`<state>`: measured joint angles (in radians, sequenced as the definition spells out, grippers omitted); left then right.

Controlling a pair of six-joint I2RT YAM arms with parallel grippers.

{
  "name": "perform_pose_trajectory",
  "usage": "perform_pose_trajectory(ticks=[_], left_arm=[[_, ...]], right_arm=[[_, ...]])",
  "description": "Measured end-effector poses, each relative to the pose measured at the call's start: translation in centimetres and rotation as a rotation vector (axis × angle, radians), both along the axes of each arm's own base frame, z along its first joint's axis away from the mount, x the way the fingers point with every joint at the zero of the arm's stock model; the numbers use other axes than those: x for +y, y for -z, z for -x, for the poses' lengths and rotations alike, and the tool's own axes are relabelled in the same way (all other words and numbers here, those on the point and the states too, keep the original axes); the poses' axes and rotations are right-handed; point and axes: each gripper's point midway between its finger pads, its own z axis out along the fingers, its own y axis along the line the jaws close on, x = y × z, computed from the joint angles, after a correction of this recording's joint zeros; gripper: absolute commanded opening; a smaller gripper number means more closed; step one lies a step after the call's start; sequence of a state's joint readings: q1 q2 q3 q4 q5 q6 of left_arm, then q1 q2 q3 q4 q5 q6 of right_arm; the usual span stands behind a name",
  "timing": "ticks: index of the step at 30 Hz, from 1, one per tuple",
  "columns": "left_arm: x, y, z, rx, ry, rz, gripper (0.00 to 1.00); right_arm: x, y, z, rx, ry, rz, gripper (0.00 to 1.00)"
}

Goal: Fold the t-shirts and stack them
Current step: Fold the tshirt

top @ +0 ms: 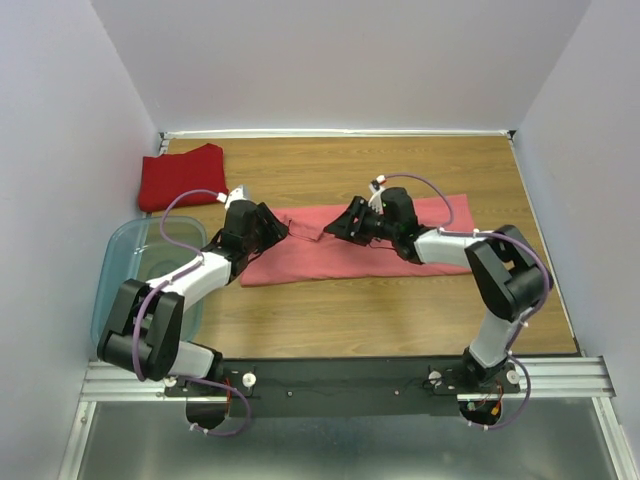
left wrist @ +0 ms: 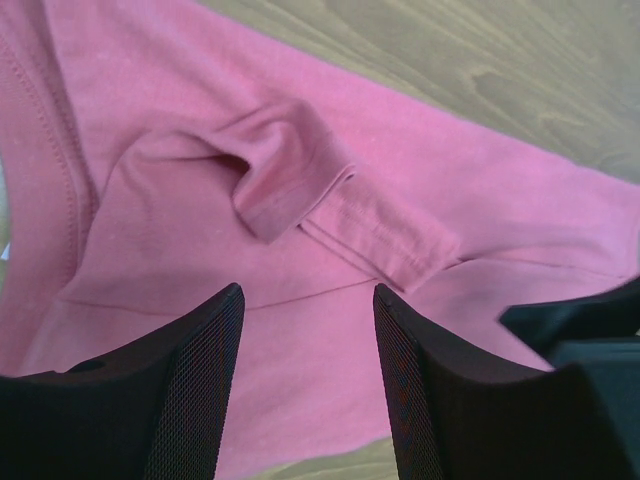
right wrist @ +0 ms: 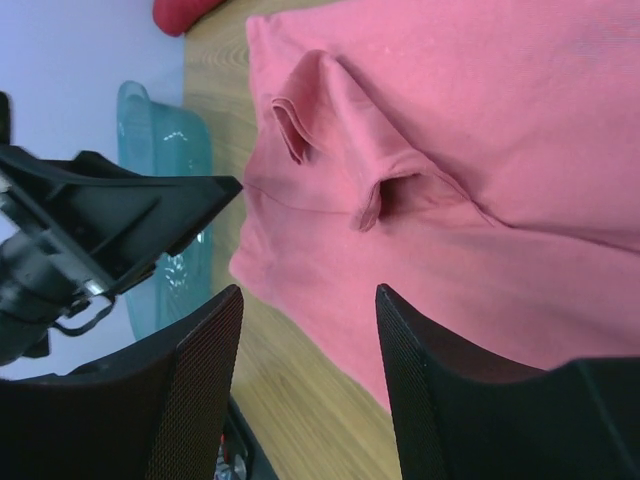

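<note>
Jaws on the left arm [top: 200,275] and right arm [top: 450,248] gape empty over the salmon-pink cloth t-shirt [top: 310,262] spread mid-way across the wooden worktop [top: 400,320], seemingly poised to flatten its rumpled sleeve [left wrist: 290,170].

My overhead camera sits high, above and behind the near edge of the worktop [top: 400,320], and looks down on all of it, with the far edge at the top of the picture. The left wrist camera hangs close over the salmon-pink shirt [left wrist: 180,200] and looks past its own left gripper [left wrist: 305,295]. The right wrist camera is just as near. It looks past the right gripper [right wrist: 308,295] toward the worktop's left edge, taking in the bin [right wrist: 160,130]. Both wrist views share the same crumpled patch of shirt, and each catches part of the opposite gripper.
</note>
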<state>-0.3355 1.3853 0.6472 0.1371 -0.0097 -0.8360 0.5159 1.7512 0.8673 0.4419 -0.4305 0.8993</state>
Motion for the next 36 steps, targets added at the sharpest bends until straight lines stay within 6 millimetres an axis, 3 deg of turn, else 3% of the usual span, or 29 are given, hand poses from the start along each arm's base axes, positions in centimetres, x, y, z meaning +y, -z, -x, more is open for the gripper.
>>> perform_pose_trajectory(ticks=[8,28,34,36], left_arm=[[-0.3,0.2,-1.0,-0.021,-0.018,0.023,0.58],[-0.3,1.7,-1.0,0.002,-0.026,0.028,0.56],[-0.3,1.7,-1.0,0.003,-0.026,0.028,0.56],[-0.3,1.8,-1.0,0.005,-0.026,0.027,0.56]], right_arm=[[2.7,2.6,-1.5,0.026,-0.008,-0.009,0.47],[5.4,5.5,-1.1,0.09,-0.012,-0.017,0.45],[5.8,5.4,-1.3,0.096,0.001,-0.027,0.32],[5.7,5.5,-1.4,0.099,0.01,-0.026,0.23]])
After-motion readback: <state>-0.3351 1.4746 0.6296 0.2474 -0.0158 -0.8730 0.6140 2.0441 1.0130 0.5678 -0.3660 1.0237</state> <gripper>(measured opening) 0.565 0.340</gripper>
